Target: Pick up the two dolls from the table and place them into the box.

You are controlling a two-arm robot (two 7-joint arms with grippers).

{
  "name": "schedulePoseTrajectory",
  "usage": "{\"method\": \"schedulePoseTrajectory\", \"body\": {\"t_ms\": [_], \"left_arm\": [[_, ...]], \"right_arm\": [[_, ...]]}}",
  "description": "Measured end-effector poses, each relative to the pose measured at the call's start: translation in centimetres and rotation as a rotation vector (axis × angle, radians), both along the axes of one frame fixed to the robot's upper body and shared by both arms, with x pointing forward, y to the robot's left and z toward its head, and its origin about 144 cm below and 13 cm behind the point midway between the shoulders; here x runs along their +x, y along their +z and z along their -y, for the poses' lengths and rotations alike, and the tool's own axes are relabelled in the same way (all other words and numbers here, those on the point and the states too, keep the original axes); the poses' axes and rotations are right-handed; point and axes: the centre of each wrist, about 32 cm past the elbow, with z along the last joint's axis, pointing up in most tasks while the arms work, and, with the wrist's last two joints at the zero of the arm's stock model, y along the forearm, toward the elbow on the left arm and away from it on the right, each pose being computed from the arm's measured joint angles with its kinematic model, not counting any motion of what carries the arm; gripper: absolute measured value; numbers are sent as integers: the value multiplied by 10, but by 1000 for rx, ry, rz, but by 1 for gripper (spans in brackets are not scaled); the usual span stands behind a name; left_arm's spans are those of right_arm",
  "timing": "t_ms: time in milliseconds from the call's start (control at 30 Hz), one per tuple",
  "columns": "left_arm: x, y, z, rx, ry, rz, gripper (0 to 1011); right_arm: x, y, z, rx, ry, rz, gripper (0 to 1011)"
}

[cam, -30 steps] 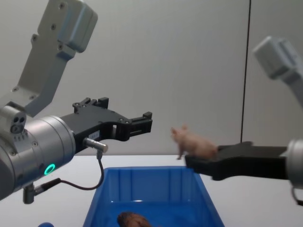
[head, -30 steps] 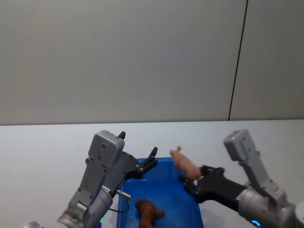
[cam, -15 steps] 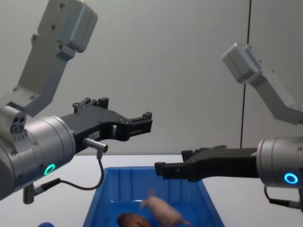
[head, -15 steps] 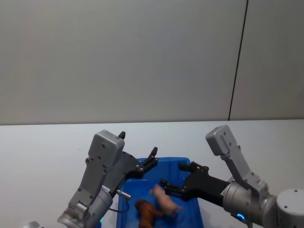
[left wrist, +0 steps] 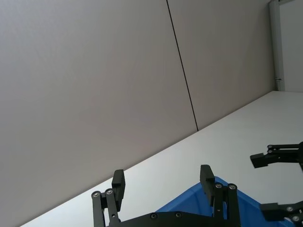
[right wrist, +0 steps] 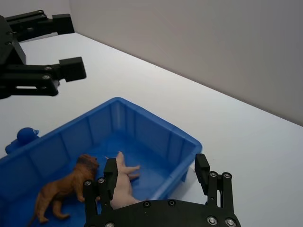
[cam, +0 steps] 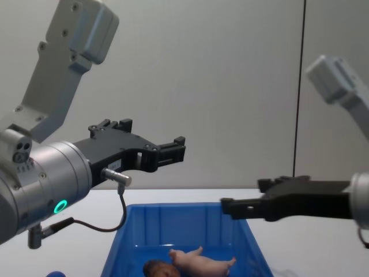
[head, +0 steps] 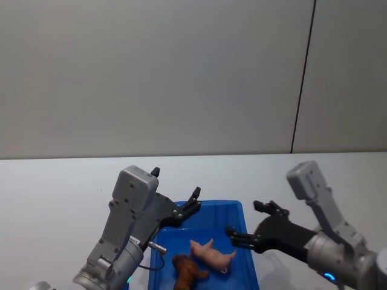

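Your right gripper (right wrist: 156, 163) hangs wide open and empty at the right rim of the box (head: 224, 206), because the pig (head: 211, 256) lies on its side inside, beside the lion (head: 186, 272). Your left gripper (left wrist: 162, 174), likewise spread and empty, hovers over the left rim; the task looks finished.

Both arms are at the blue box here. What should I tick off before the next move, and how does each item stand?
1. Pig inside the box: ok, lying on its side on the floor.
2. Lion inside the box: ok, next to the pig.
3. Right gripper open and empty: ok.
4. Right gripper above the box rim, not touching it: ok.
5. Left gripper open and empty: ok, above the box's far left corner.
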Motion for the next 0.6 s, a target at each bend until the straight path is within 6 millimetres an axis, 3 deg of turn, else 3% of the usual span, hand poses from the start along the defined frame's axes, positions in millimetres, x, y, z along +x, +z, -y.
{"method": "schedulePoseTrajectory", "body": {"t_ms": [267, 600], "left_arm": [[0, 0, 0, 0, 0, 0, 1001], [-1, 0, -1, 6, 3, -6, 1001]], "right_arm": [[-11, -6, 25, -17, -48, 21, 1001], [-18, -9, 37, -28, -71, 32, 1001]]}}
